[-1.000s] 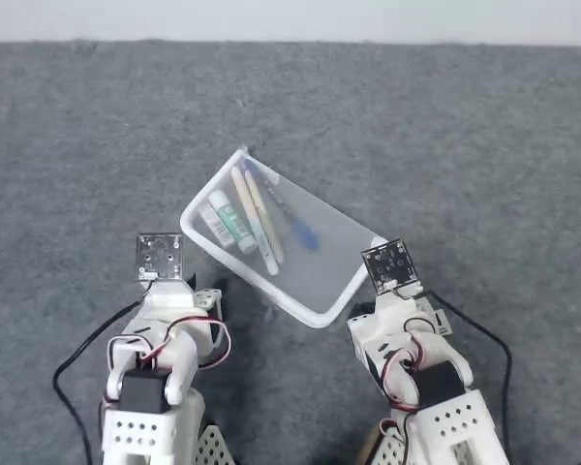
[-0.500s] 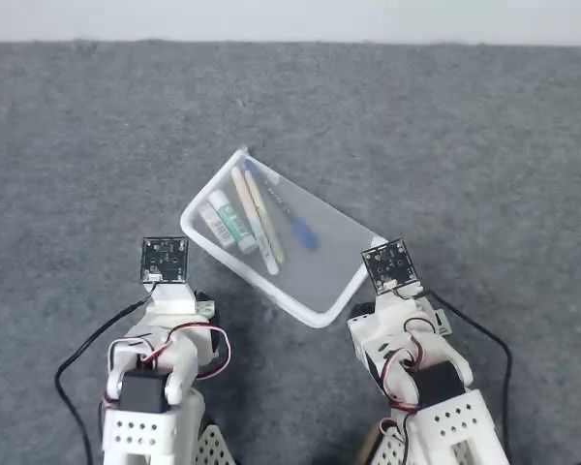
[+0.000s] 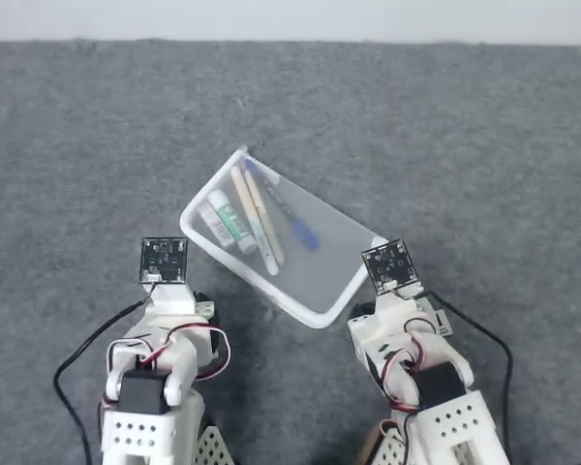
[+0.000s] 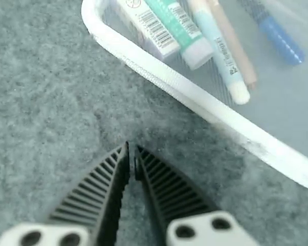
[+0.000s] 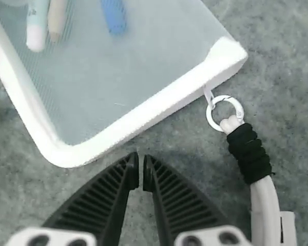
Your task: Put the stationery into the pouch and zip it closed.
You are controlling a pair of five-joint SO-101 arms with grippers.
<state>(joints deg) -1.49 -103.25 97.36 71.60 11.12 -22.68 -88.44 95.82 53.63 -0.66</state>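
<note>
— Entry one: the pouch?
— Pouch (image 3: 337, 269): translucent, white-edged, lying flat and slantwise on the grey carpet (image 3: 465, 145), between the two arms and just ahead of them.

— Contents?
— Stationery, all inside, bunched toward the end nearer the left arm: a white barcoded tube (image 4: 143, 25), a green-labelled tube (image 4: 182, 28) touching it, a pale blue pen (image 4: 223, 56), a beige pen (image 4: 236, 51) and a blue-tipped pen (image 4: 280, 36) a little apart from the rest.

— Fittings?
— A metal ring (image 5: 224, 110) hangs off the pouch corner nearest the right arm, and a white strap bound with black cord (image 5: 249, 154) is attached to it.

— Left gripper?
— Left gripper (image 4: 131, 148): jaws pressed together, grasping nothing, over bare carpet near the pouch's long white edge, not touching it.

— Right gripper?
— Right gripper (image 5: 140, 158): jaws likewise closed and empty, over the carpet just beside the pouch's rounded corner, with the ring off to one side.
</note>
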